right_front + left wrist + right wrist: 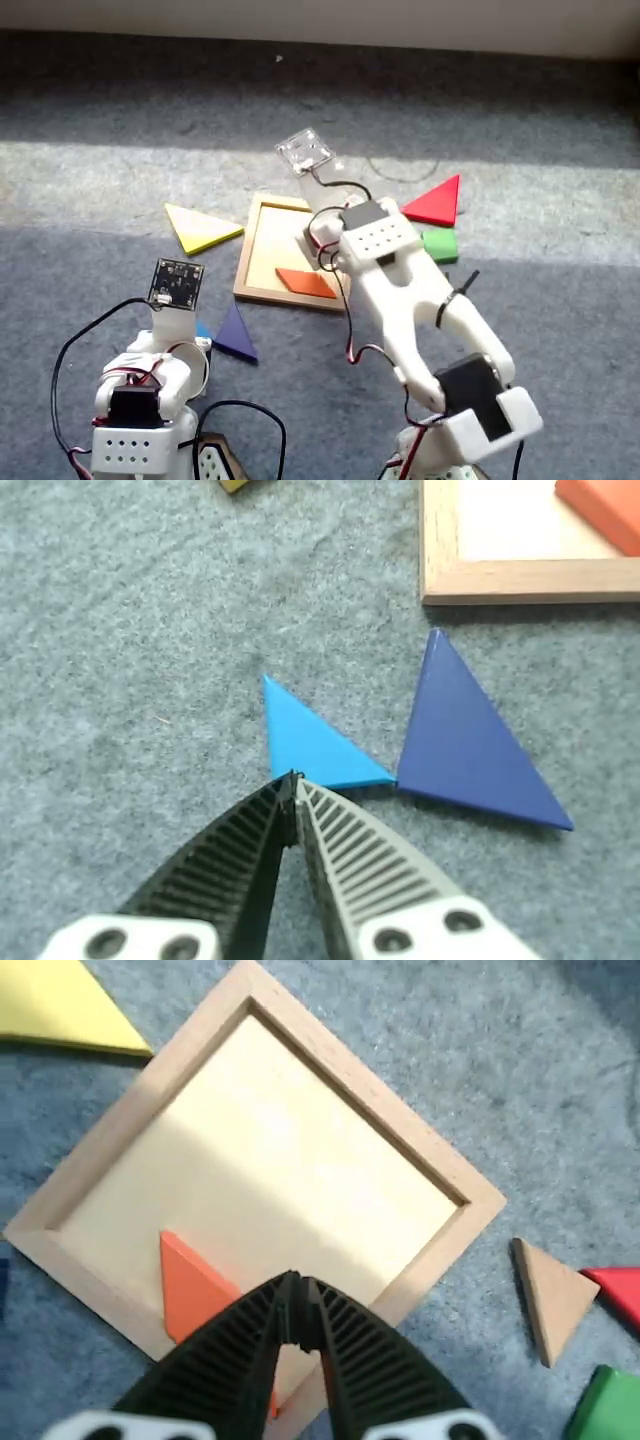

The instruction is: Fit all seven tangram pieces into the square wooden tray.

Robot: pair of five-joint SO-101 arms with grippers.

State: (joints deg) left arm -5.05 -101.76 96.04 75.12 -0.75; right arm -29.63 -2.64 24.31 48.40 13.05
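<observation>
While our left pincer [291,783] sits shut and empty, tips at the light blue triangle [312,745], the dark blue triangle [470,750] lies beside it on the bench [120,630], outside the tray [500,580]. Our right pincer [297,1295], likewise closed on nothing, hangs over the tray beside the orange piece [195,1295].

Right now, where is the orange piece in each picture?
High view: the orange piece lies in the wooden tray, along its near rim.
Left wrist view: a corner of the orange piece shows inside the wooden tray, beyond the dark blue triangle.
Right wrist view: the orange piece lies along a rim of the wooden tray, partly behind the right gripper.
Shared landmark: the wooden tray.
</observation>
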